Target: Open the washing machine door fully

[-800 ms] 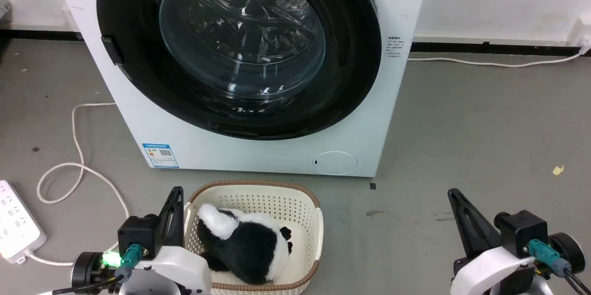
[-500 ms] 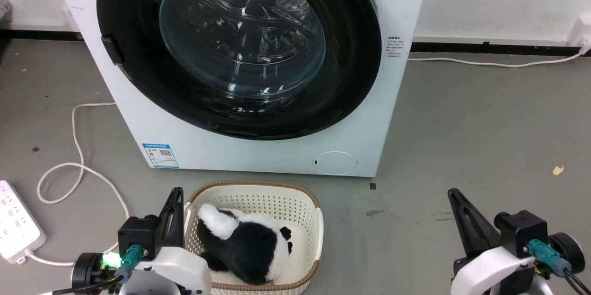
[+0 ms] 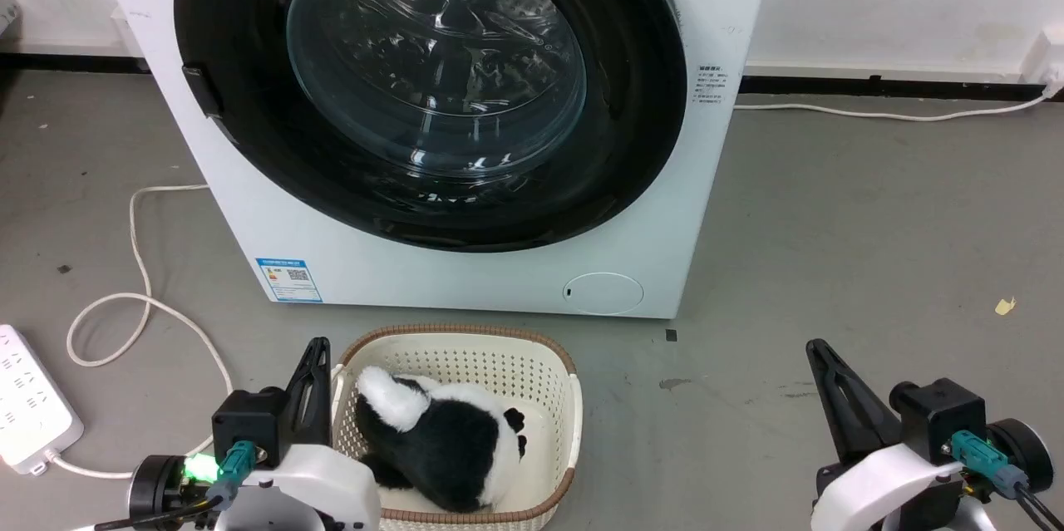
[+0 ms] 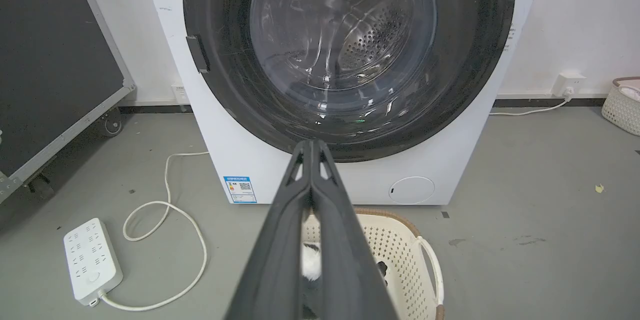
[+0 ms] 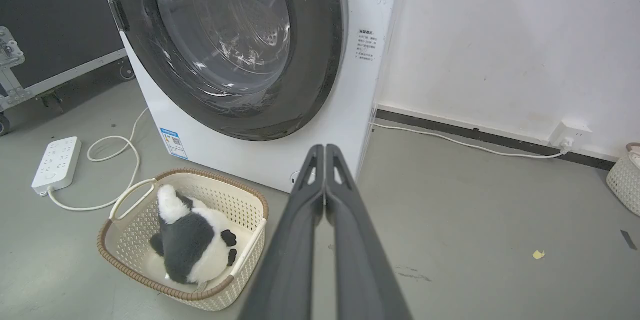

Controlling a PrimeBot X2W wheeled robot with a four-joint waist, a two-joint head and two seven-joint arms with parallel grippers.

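Note:
The washing machine door (image 3: 241, 82) is a big glossy black disc with a clear glass centre, lying flat against the white machine front (image 3: 465, 277), closed. A small dark handle tab (image 3: 202, 90) sits on its left rim. The door (image 4: 230, 59) faces the left wrist view and stands at the upper left in the right wrist view (image 5: 310, 34). My left gripper (image 3: 316, 346) is shut and empty at the lower left, beside a basket. My right gripper (image 3: 815, 346) is shut and empty at the lower right, over bare floor. Both hang well short of the door.
A cream basket (image 3: 549, 365) holding a black-and-white plush toy (image 3: 440, 440) stands on the floor before the machine. A white power strip (image 3: 29, 410) and looped cable (image 3: 141, 298) lie at the left. A dark wheeled case (image 4: 55, 59) stands left of the machine. Another basket (image 5: 622, 180) sits far right.

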